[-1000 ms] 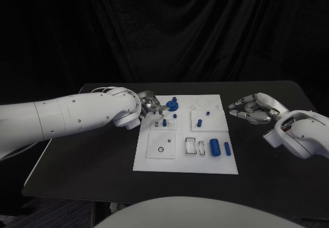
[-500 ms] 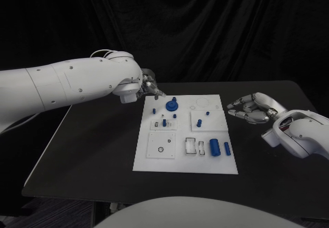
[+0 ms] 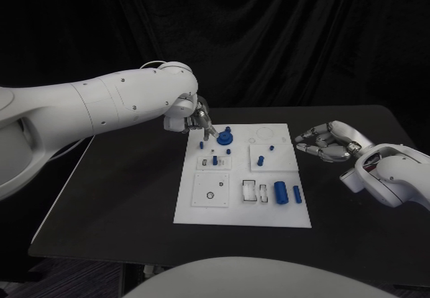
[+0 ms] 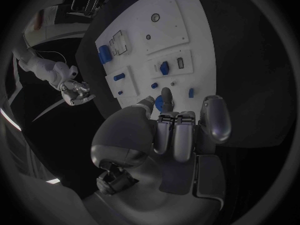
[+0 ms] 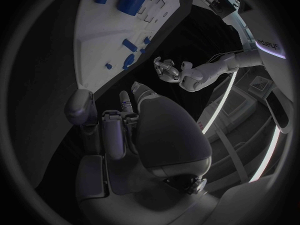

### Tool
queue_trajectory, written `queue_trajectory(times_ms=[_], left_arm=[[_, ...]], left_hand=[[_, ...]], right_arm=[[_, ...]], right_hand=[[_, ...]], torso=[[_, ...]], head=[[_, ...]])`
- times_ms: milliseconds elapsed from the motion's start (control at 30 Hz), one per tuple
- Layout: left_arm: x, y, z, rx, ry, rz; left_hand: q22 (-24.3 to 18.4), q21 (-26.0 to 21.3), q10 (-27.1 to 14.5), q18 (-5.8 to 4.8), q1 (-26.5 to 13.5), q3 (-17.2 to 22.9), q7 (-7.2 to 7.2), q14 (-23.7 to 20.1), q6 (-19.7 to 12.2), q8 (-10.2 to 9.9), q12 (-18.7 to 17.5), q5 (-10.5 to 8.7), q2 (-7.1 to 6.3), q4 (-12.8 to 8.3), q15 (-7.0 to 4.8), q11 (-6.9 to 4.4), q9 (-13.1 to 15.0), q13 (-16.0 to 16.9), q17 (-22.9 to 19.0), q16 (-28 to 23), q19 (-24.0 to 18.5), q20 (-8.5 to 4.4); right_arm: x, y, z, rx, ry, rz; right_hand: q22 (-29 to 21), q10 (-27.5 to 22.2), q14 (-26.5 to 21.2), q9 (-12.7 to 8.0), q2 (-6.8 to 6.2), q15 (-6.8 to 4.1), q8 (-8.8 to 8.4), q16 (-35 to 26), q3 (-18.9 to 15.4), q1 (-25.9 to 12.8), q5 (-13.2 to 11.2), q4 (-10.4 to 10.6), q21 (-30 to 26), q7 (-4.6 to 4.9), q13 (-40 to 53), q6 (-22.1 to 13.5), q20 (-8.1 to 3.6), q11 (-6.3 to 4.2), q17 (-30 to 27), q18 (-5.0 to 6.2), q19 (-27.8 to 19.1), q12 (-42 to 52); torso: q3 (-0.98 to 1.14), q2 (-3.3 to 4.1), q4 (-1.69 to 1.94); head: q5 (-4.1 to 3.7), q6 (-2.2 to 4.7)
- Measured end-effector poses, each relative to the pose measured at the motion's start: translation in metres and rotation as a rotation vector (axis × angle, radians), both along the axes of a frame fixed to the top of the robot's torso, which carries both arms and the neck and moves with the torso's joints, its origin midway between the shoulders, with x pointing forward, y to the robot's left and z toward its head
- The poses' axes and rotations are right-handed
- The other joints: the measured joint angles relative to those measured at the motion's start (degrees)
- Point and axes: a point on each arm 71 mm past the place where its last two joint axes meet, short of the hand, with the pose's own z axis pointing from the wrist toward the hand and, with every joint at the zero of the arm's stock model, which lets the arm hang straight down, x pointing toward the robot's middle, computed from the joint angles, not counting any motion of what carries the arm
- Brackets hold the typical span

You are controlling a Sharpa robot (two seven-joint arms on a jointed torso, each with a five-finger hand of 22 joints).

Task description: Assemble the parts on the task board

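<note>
A: Where was the task board [image 3: 202, 211]?

B: Mid-table, flat on the black table [image 3: 117, 186], long side running away from the robot. Blue parts were spread over it: a round-headed part [image 3: 225, 136] near the far left corner, small pegs [image 3: 260, 160] approx. mid-board, and two larger cylinders [image 3: 287, 192] lying side by side toward the near right.

A: And the left hand [image 3: 196, 115]?

B: Raised above the far left corner of the board, the arm arcing in from the left. Fingers were curled in, one fingertip [image 3: 212, 134] pointing down just beside the round-headed part. From where I stood I couldn't tell if it touched the part. The wrist view showed nothing between the fingers, so clenched, not grasping.

A: Right hand [image 3: 324, 143]?

B: It sat to the right of the board, near its far right corner, off the white plate. Fingers bent inward over the palm, nothing in them; also clenched. The right wrist view had the board's edge and the blue parts beyond its fingers, w/ the left hand in the distance.

A: Anything else on the board?

B: Pale rectangular recesses [image 3: 253, 191] left of the cylinders, plus a square plate w/ a small ring [image 3: 211, 188] on the near left.
</note>
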Motion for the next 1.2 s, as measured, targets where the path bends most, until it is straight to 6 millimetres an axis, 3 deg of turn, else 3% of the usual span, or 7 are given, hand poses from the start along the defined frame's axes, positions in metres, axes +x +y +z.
queue_trajectory(times_ms=[133, 367, 733, 1200], left_arm=[[-0.001, -0.004, -0.011, 0.015, 0.042, -0.012], [-0.004, -0.009, -0.025, 0.026, 0.086, -0.021], [-0.006, -0.008, -0.042, 0.031, 0.119, -0.01], [-0.007, -0.009, -0.05, 0.024, 0.127, -0.003]], left_hand=[[-0.62, -0.9, 0.0, 0.01, -0.85, -0.47, 0.3, 0.0, 0.37, -1.67, 0.0, -0.8, -0.1, 0.47, 0.0, 0.0, -1.77, 0.0, 0.0, -0.26, -0.66, 0.04], [-1.09, -1.48, 0.0, 0.01, -1.14, -0.54, 0.29, 0.0, 0.72, -2.63, 0.0, -0.8, 0.08, 0.54, 0.0, 0.0, -2.82, 0.0, 0.0, -0.5, -0.92, 0.31], [-1.46, -2.14, 0.0, 0.0, -1.14, -0.53, 0.5, 0.0, 0.93, -3.6, 0.0, -0.8, 0.08, 0.54, 0.01, 0.0, -3.86, 0.0, 0.0, -0.7, -1.33, 0.31], [-1.64, -2.52, 0.0, 0.0, -1.14, -0.21, 0.71, 0.0, 1.13, -4.81, 0.0, -0.53, 0.08, 0.21, 0.01, 0.0, -5.09, 0.0, 0.0, -0.93, -1.74, 0.31]], right_arm=[[-0.001, 0.002, 0.0, 0.005, -0.002, 0.007], [-0.001, 0.003, 0.001, 0.007, -0.004, 0.01], [-0.001, 0.005, 0.001, 0.011, -0.006, 0.014], [-0.002, 0.005, 0.001, 0.013, -0.005, 0.015]], right_hand=[[0.0, 0.0, 0.0, 0.0, 0.0, 0.0, 0.0, 0.0, 0.0, 0.0, 0.0, 0.0, 0.0, 0.0, 0.0, 0.0, 0.0, 0.0, 0.0, 0.0, 0.0, 0.0], [0.0, 0.0, 0.0, 0.0, 0.0, 0.0, 0.0, 0.0, 0.0, 0.0, 0.0, 0.0, 0.0, 0.0, 0.0, 0.0, 0.0, 0.0, 0.0, 0.0, 0.0, 0.0], [-0.01, 0.0, 0.0, 0.0, 0.0, 0.0, 0.0, 0.0, 0.0, 0.0, 0.0, 0.0, 0.0, 0.0, 0.0, 0.0, 0.0, 0.0, 0.0, 0.0, 0.0, 0.0], [-0.01, 0.0, 0.0, 0.01, 0.0, 0.0, 0.0, 0.0, 0.0, 0.0, 0.0, 0.0, 0.0, 0.0, 0.0, 0.0, 0.0, 0.0, 0.0, 0.0, 0.0, 0.0]], torso=[[-0.05, 0.13, -0.13], [-0.19, 0.36, -0.27], [-0.27, 0.59, -0.8], [-0.24, 0.53, -0.76]], head=[[-0.02, 0.0], [0.22, 0.0], [0.93, 0.0], [0.75, 0.0]])
